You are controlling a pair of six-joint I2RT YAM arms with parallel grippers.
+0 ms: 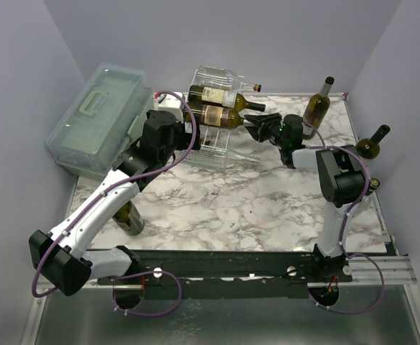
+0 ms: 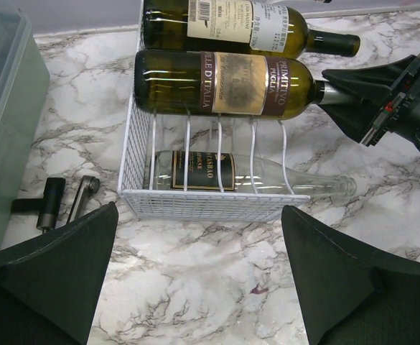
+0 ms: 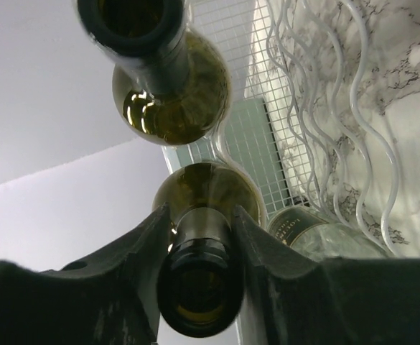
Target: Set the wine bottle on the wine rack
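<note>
The wine rack (image 1: 215,147) of clear plastic and white wire grid stands at the back middle. A dark wine bottle (image 1: 220,115) lies on its middle tier, under another labelled bottle (image 1: 215,95). A clear bottle (image 2: 256,175) lies on the lowest tier. My right gripper (image 1: 257,123) is opening around the middle bottle's neck (image 3: 202,248), fingers on both sides. It also shows in the left wrist view (image 2: 347,90). My left gripper (image 2: 199,213) is open and empty, well above the table in front of the rack's lower edge (image 2: 210,205).
A pale-green lidded storage box (image 1: 98,118) stands left of the rack. Upright bottles (image 1: 131,217) stand at the back right (image 1: 317,103), the right edge (image 1: 371,144) and under my left arm. A small metal tool (image 2: 59,203) lies between box and rack.
</note>
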